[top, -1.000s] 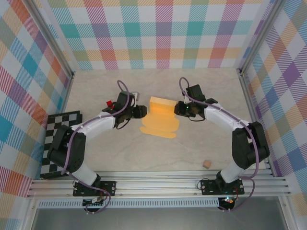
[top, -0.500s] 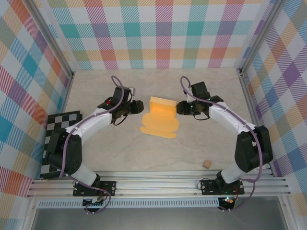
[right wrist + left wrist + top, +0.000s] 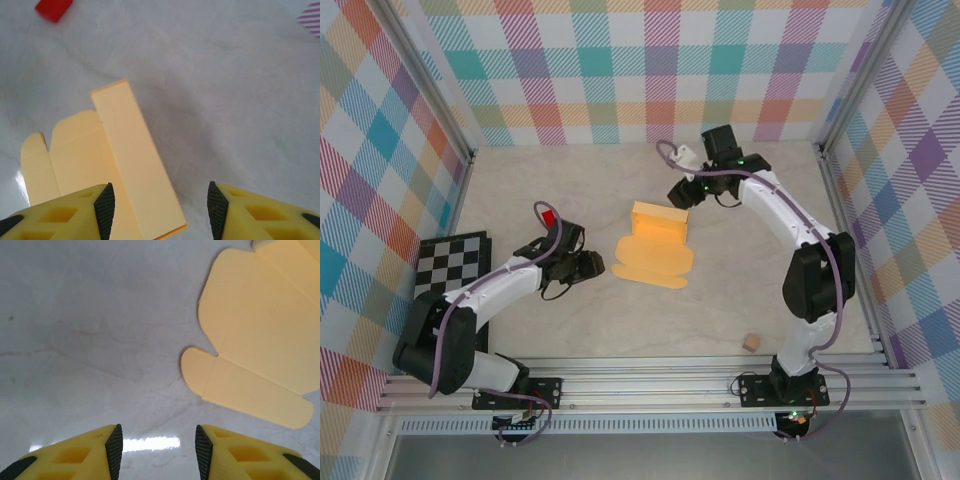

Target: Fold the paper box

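Observation:
The paper box [image 3: 654,250] is a yellow-orange die-cut sheet lying in the middle of the table, its scalloped flaps toward the near side. Its far panel [image 3: 659,214] is folded up into a raised strip. My left gripper [image 3: 592,265] stands open just left of the sheet with nothing between its fingers; in the left wrist view [image 3: 159,450] the sheet's flaps [image 3: 260,355] lie ahead to the right. My right gripper [image 3: 677,193] hovers open over the far right end of the folded strip [image 3: 132,155], apart from it.
A small red block [image 3: 548,217] sits left of the box, also visible in the right wrist view [image 3: 54,8]. A tan cube [image 3: 751,342] lies near the front right. A checkerboard mat [image 3: 445,262] lies at the left edge. Plaid walls enclose the table.
The right gripper has opened, let go of the box's right side and swung to its far corner. The left gripper has pulled back toward the near left. The box stays put.

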Robot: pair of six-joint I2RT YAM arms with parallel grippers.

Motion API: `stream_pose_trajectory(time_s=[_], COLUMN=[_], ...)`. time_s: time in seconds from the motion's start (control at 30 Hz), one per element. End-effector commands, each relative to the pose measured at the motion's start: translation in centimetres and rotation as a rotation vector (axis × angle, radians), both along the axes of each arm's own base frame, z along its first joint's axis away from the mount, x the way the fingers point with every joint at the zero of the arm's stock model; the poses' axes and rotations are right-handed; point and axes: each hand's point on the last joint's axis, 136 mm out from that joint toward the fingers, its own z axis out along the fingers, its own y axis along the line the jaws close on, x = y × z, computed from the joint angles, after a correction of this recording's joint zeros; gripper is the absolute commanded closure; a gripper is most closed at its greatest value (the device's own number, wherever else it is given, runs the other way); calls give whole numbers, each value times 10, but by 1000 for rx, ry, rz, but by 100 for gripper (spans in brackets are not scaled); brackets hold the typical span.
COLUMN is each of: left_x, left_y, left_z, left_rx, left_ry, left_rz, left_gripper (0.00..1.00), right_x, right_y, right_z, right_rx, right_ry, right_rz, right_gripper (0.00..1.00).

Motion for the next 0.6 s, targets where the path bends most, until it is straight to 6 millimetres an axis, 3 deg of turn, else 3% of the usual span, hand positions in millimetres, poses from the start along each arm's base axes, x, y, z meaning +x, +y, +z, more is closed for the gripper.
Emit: stream_pose_trajectory(time_s=[0.0,0.17,0.4,0.57], left_x=[-20,-37,-38,-44], left_y=[-1,-11,-21,-22], left_z=[-2,-8,-9,-14], left_rx=[-26,-38,-63,-36], left_ry=[44,71,76,78], left_rz=[22,-4,13,17], left_gripper=[55,56,56,56], right_x=[-18,-20,-44,-18], right_y=[18,18,20,14], right_z=[-1,-18,0,-9], right_rx=[-73,-155,-106,-201], right_ry=[-37,12,-71,-64], right_rz=[236,247,177,147], right_gripper=[44,45,44,47])
